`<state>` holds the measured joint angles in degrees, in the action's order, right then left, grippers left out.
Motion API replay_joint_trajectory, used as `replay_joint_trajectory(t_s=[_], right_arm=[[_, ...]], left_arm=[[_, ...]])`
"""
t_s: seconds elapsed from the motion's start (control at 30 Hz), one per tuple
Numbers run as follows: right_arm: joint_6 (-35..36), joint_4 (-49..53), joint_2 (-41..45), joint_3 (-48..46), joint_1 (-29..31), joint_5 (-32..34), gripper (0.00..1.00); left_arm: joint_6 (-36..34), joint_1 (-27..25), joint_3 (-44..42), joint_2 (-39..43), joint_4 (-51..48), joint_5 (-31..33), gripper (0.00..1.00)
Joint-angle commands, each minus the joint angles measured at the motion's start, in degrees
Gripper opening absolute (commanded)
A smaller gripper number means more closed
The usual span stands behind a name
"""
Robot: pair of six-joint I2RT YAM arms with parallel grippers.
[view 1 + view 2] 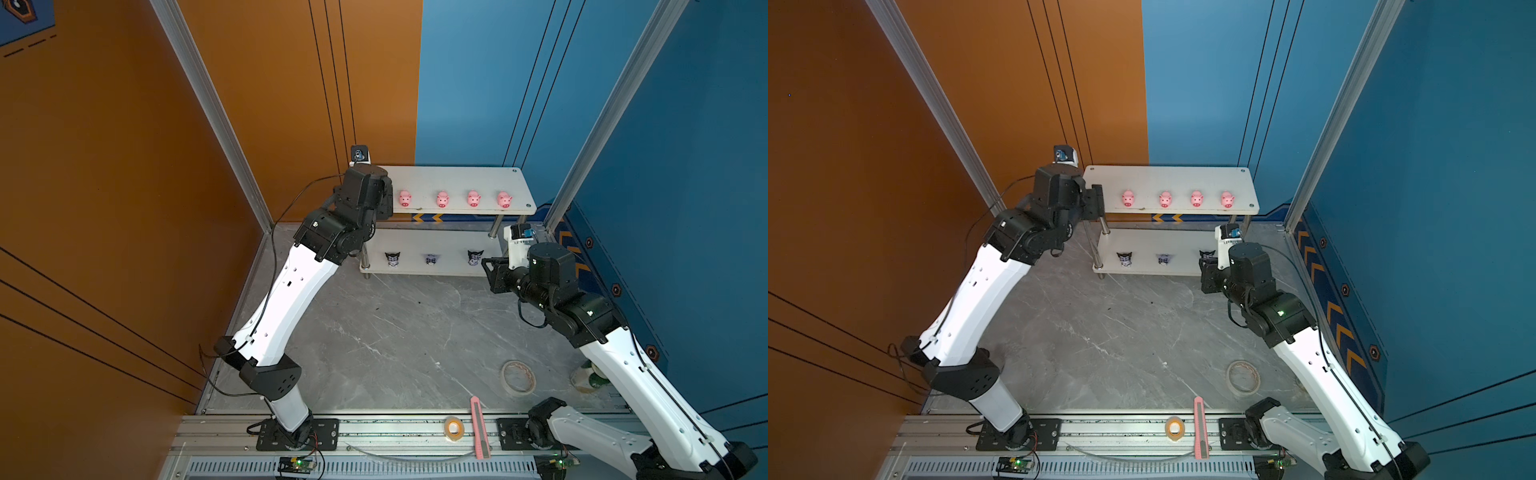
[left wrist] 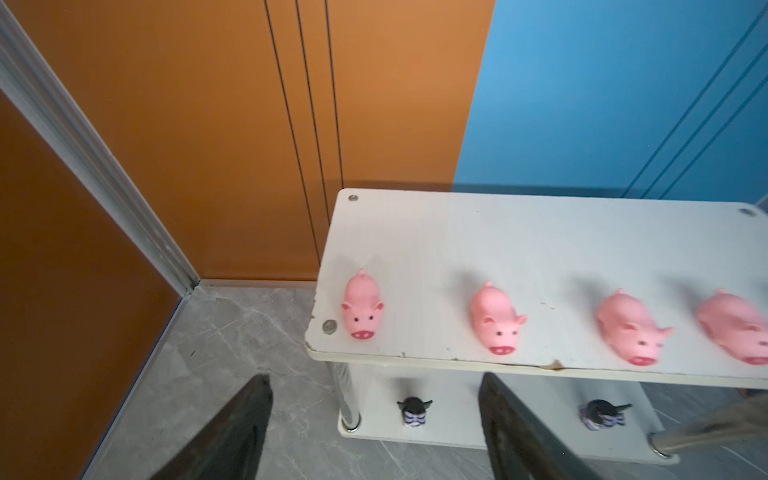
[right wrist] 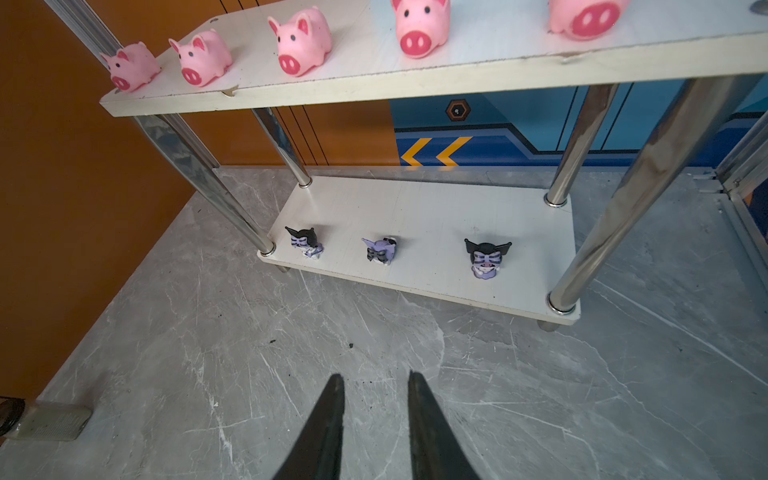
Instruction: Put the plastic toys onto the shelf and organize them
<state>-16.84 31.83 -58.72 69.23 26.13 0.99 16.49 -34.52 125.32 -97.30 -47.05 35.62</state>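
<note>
The shelf (image 1: 457, 178) stands at the back of the table. Several pink pigs (image 3: 303, 41) sit in a row along the front of its upper board, snouts forward. Three black-eared white-and-purple figurines (image 3: 487, 257) stand in a row on the lower board (image 3: 436, 208). My left gripper (image 2: 374, 378) hangs open and empty at the shelf's left end, level with the upper board, just short of the leftmost pig (image 2: 362, 307). My right gripper (image 3: 376, 376) hovers over the table in front of the shelf's lower right corner, its jaws a narrow gap apart with nothing between them.
A large tape roll (image 1: 518, 377) lies front right on the marble table. A small tape roll (image 1: 454, 427) and a pink utility knife (image 1: 480, 428) rest on the front rail. Orange and blue walls stand close behind and beside the shelf.
</note>
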Motion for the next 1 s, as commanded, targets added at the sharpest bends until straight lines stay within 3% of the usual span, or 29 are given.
replay_joint_trajectory(t_s=[0.0,0.17,0.4,0.5,0.67,0.77,0.83,0.87,0.97], right_arm=[[-0.8,-0.8,0.2,-0.5,-0.4,-1.1,0.29],[-0.8,-0.9,-0.1,-0.5,-0.5,-1.0,0.29],[-0.7,-0.9,-0.6,-0.6,-0.5,-0.8,0.30],[-0.6,-1.0,-0.8,-0.7,-0.5,-0.7,0.35],[0.2,-1.2,-0.7,-1.2,-0.5,1.2,0.56],[1.3,-1.3,-0.6,-2.0,-0.5,4.9,0.67],[1.9,-1.3,-0.3,-2.7,-0.6,7.4,0.76],[2.2,-1.6,-0.1,-3.2,-0.6,8.8,0.98],[2.3,-2.4,1.6,-6.2,-0.6,13.5,1.00]], left_arm=[[2.3,3.3,-2.2,-0.5,-0.9,-2.0,0.81],[4.2,6.2,-1.6,-2.8,-1.8,-7.1,0.80],[4.6,6.1,-2.9,-2.2,-1.8,-8.4,0.80],[4.6,4.8,-5.8,0.7,-1.6,-7.0,0.80],[1.4,-0.8,-15.1,7.5,0.8,-1.5,0.83],[0.0,-3.1,-26.1,13.6,6.1,-0.3,0.85],[-0.1,-3.8,-34.0,19.1,10.0,-0.2,0.92],[-0.1,-4.1,-38.3,22.2,12.4,-0.2,0.98],[-0.1,-4.2,-50.3,31.8,18.7,0.8,0.98]])
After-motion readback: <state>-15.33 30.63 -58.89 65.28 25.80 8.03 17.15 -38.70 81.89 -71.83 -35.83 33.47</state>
